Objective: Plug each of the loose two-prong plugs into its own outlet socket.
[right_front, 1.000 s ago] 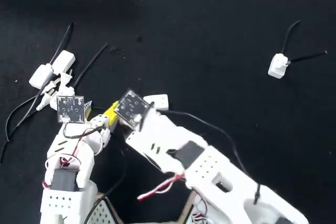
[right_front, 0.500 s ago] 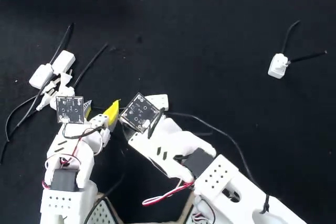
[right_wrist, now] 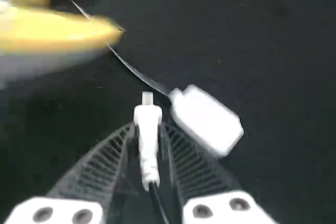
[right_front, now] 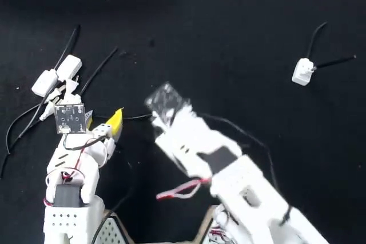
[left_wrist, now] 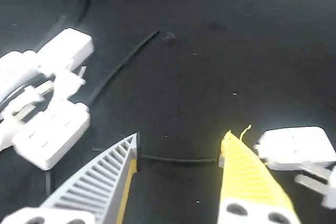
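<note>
My right gripper (right_wrist: 147, 129) is shut on a white two-prong plug (right_wrist: 146, 115) whose prongs point forward. It hangs just short of a white outlet block (right_wrist: 207, 121) lying on the black table. In the high view the right arm (right_front: 197, 141) reaches into the middle of the table. My left gripper (left_wrist: 180, 140) stands open over a thin black cable (left_wrist: 178, 158), holding nothing. A cluster of white outlet blocks (left_wrist: 52, 135) and loose plugs (right_front: 57, 98) lies at the far left. A white block (left_wrist: 296, 148) sits beside the yellow finger (left_wrist: 247, 177).
Another white plug block (right_front: 302, 72) with two black cables lies at the far right. Black cables (right_front: 97, 70) trail from the left cluster across the black table (right_front: 229, 38).
The right arm has swung away from the left gripper toward the table's middle, carrying the plug. The left arm has shifted slightly to the left.
</note>
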Tool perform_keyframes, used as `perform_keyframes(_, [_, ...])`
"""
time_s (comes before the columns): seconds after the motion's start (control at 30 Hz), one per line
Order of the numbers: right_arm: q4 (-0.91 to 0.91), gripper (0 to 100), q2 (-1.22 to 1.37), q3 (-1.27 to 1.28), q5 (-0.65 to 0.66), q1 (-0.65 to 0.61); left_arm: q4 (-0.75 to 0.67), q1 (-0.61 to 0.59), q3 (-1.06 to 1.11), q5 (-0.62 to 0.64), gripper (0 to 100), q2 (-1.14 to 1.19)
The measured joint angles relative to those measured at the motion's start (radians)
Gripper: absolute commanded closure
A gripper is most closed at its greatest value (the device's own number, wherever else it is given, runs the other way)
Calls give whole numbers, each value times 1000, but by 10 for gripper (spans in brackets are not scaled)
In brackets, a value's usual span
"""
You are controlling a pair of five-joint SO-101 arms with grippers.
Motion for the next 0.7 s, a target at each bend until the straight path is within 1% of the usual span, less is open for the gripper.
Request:
perform_keyframes(0.13, [172,988,212,-216,2,74,0,-6,0,0,747,0])
perform_keyframes(0.27, [434,988,440,-505,-3,126,0,-6,0,-2,747,0])
perform_keyframes(0.37, [608,988,620,-723,-77,138,0,-6,3,-2,747,0])
perform_keyframes(0.5, [761,988,855,-967,-172,141,0,5,3,-2,747,0])
perform_keyframes(0.7, [976,988,1120,-1312,-209,155,0,11,3,-2,747,0])
